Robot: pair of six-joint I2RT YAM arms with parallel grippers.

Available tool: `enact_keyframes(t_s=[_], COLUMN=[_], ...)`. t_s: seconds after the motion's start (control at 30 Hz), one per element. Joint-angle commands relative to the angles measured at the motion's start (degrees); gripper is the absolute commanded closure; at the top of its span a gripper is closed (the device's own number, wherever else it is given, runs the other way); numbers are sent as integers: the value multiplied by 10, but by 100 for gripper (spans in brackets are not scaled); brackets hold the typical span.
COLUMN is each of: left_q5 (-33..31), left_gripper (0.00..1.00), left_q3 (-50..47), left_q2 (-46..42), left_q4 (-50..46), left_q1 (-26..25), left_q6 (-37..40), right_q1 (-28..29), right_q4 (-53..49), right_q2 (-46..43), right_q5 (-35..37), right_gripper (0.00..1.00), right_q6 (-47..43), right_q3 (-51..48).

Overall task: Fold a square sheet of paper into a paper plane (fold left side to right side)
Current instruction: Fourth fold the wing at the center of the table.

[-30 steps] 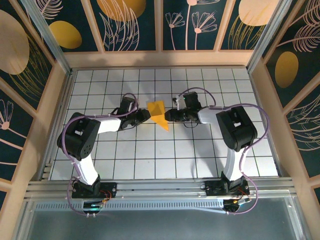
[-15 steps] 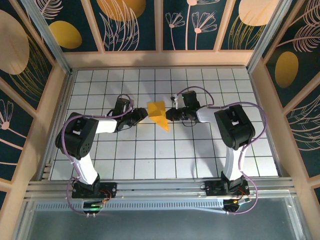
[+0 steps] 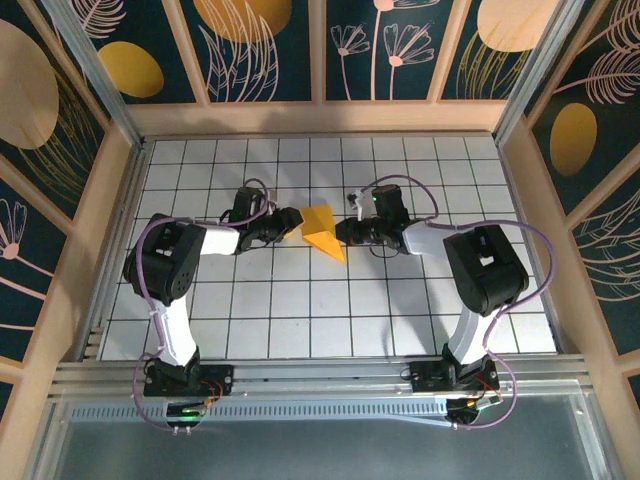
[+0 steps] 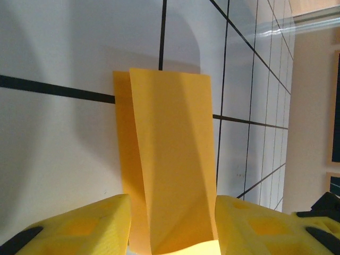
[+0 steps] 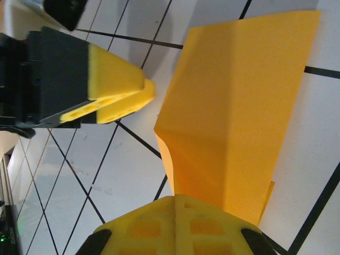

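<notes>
Top external view: compared with a second ago, we see the creased paper (image 3: 322, 230) a little further right, and both arms have shifted with it. The right claw (image 3: 343, 233) is pinching the paper's right edge. The left claw (image 3: 291, 222) has its fingers apart, with the paper's left end showing between them. Bare table (image 3: 300, 320) lies all around, the walls well apart.
</notes>
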Motion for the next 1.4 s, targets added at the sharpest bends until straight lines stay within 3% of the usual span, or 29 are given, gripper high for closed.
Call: enact_keyframes(t_s=[0.0,0.3,0.57,0.67,0.8,0.87,1.0,1.17,1.37], left_q5=[28,47,43,35,27,23,14,0,2], left_gripper=[55,60,87,93,96,96,96,96,96], left_q3=[23,56,68,63,57,56,55,54,60], left_q2=[21,62,70,62,48,41,28,17,15], left_q4=[6,10,2,-7,-13,-18,-27,-37,-39], left_q1=[2,1,-3,-3,-8,-12,-22,-29,-40], left_q6=[8,8,19,25,24,25,26,23,18], right_q1=[-2,-5,-9,-10,-8,0,45,148,220], right_q4=[29,36,15,-10,-69,-106,-217,-316,-343], right_q2=[-26,-30,-26,-34,-59,-77,-100,-93,-51], right_q5=[-13,-21,-2,26,90,141,263,421,505], right_gripper=[100,100,100,86,66,61,60,60,56], right_q6=[11,14,9,1,-15,-25,-54,-58,-19], right_q3=[-12,-19,-20,-16,2,14,60,96,102])
